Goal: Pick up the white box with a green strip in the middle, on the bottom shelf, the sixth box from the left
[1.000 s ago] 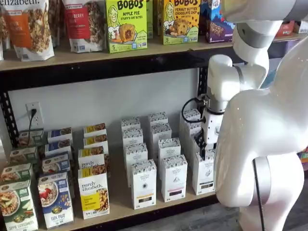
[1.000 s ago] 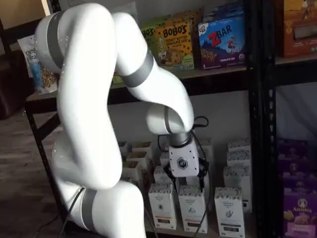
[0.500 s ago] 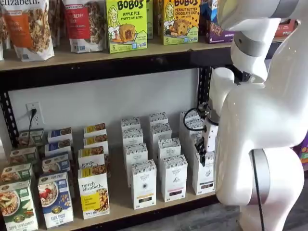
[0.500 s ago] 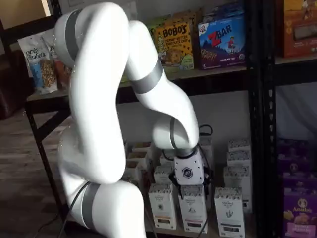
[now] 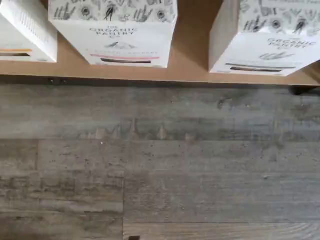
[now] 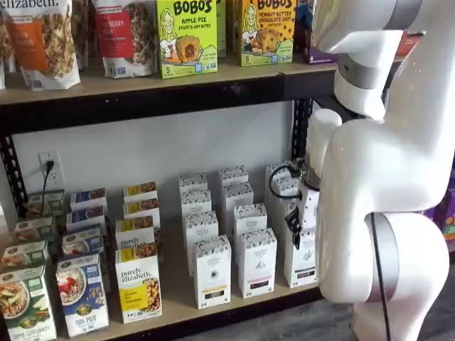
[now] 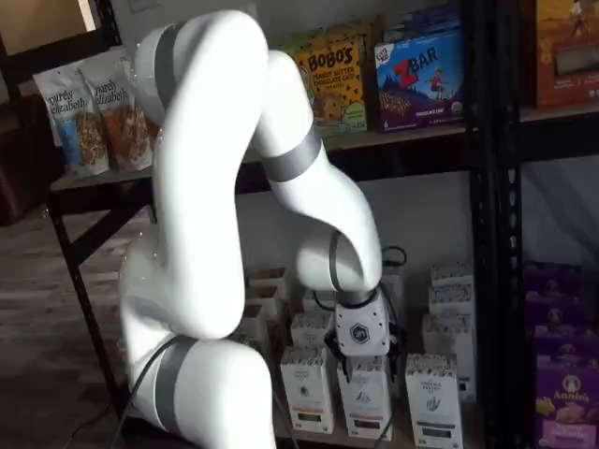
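Observation:
The white box (image 6: 304, 261) stands at the right end of the front row on the bottom shelf (image 6: 176, 297), partly hidden by my arm. It also shows in a shelf view (image 7: 432, 398) and in the wrist view (image 5: 265, 42), where it has a speckled top band and a thin dark strip. My gripper (image 6: 293, 229) hangs low in front of the front row, by this box's left edge. In a shelf view the gripper (image 7: 361, 360) covers the top of the neighbouring white box (image 7: 365, 407). Its black fingers stand well apart and hold nothing.
More white boxes (image 6: 212, 273) stand in rows behind and to the left. The purely elizabeth box (image 6: 138, 284) and cereal boxes (image 6: 82, 295) fill the shelf's left side. The wrist view shows grey plank floor (image 5: 160, 165) below the shelf edge (image 5: 192, 60). A black upright (image 7: 491, 234) stands to the right.
The arm has folded lower. The gripper has come down in front of the shelf, from above the white boxes' tops to level with the front row.

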Controlling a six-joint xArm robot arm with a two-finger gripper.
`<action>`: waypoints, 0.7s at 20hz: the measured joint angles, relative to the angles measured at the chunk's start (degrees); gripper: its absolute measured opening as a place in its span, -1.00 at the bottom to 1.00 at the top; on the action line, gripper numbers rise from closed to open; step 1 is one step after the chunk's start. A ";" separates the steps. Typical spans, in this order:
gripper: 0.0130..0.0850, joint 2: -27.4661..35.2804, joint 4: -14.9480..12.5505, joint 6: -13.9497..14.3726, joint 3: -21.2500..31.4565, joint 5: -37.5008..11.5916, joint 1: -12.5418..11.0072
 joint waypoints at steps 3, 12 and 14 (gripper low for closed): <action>1.00 1.87 -3.52 3.26 -1.16 -1.01 -0.17; 1.00 9.60 -6.69 5.69 -8.03 -2.95 -0.89; 1.00 11.45 -7.10 5.56 -10.12 -2.62 -1.40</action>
